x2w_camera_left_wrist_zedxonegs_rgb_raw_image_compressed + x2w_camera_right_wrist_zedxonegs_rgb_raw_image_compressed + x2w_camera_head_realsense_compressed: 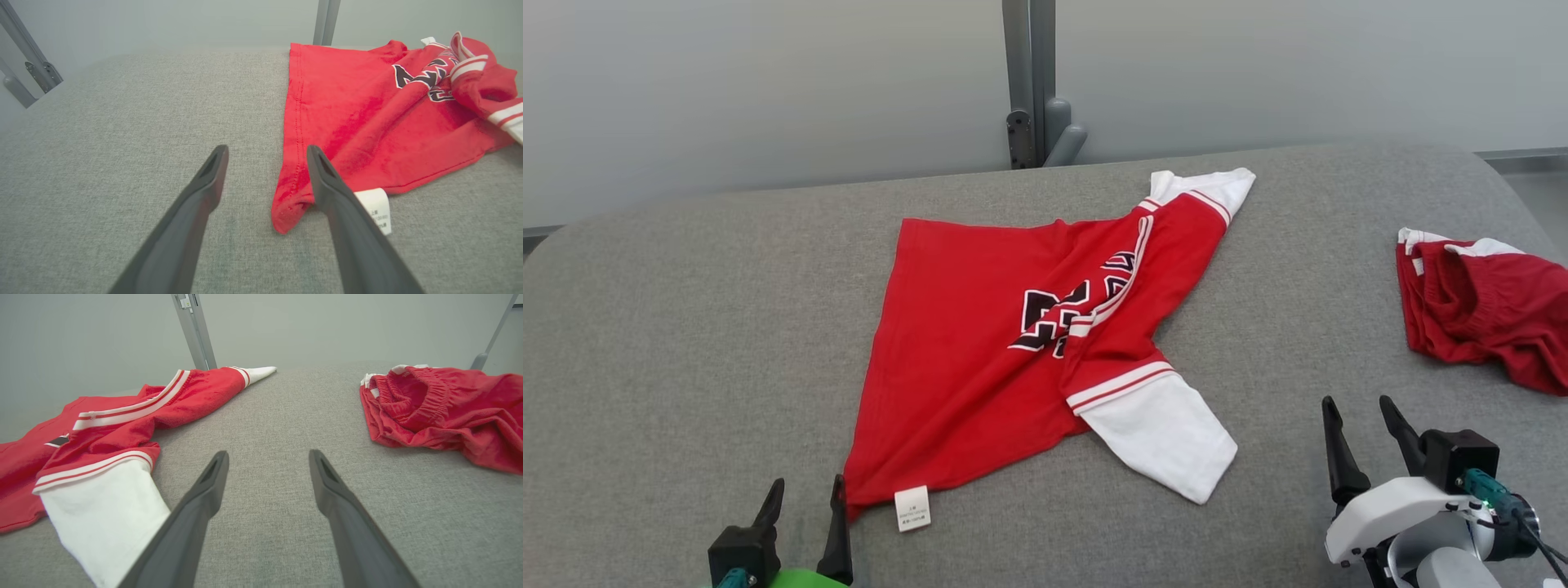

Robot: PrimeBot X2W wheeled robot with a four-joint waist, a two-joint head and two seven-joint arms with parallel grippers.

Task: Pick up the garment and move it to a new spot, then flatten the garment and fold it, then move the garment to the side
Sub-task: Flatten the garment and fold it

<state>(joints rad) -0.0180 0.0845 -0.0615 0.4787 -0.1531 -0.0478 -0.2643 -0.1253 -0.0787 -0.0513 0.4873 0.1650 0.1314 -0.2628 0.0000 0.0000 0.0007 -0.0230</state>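
Though left hand (807, 482) and right hand (1358, 402) both gape empty, the red jersey (980, 343) lies at the middle of the grey fabric table (686, 327), long axis running near-left hem corner to far-right sleeve; pale wall (768, 82) and post (1029, 73) behind.

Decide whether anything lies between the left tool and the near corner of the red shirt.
Nothing visible does. The left tool is open, and the near corner of the red shirt lies between its fingers in the left wrist view, on bare grey cushion. The white care label sits beside that corner; the red shorts lie far right.
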